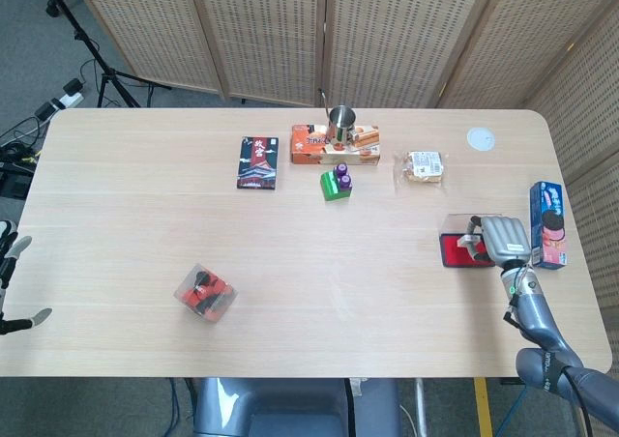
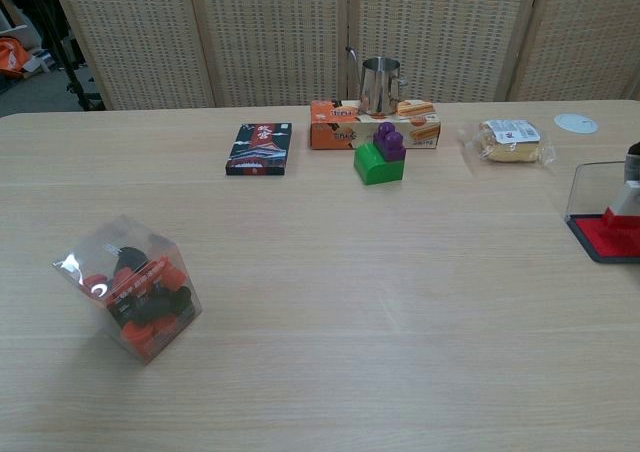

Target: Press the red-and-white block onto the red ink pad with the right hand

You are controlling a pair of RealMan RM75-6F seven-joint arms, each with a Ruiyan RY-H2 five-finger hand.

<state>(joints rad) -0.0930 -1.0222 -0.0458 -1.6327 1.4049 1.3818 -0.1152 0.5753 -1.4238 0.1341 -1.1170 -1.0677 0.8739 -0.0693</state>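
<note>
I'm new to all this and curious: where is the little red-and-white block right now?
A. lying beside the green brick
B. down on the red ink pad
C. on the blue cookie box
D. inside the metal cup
B: the red-and-white block, held by the right hand, sits on the red ink pad.

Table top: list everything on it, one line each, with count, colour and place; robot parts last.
red ink pad: 1, red in a dark tray, right side
red-and-white block: 1, on the ink pad
biscuit box: 1, blue, far right edge
snack packet: 1, clear
white disc: 1, far right corner
orange box: 1, far centre
metal cup: 1, behind the orange box
green-and-purple block: 1
dark box: 1
clear box: 1, red and black contents, near left
right hand: 1, grey, holds the block
left hand: 1, at left edge, holds nothing
</note>
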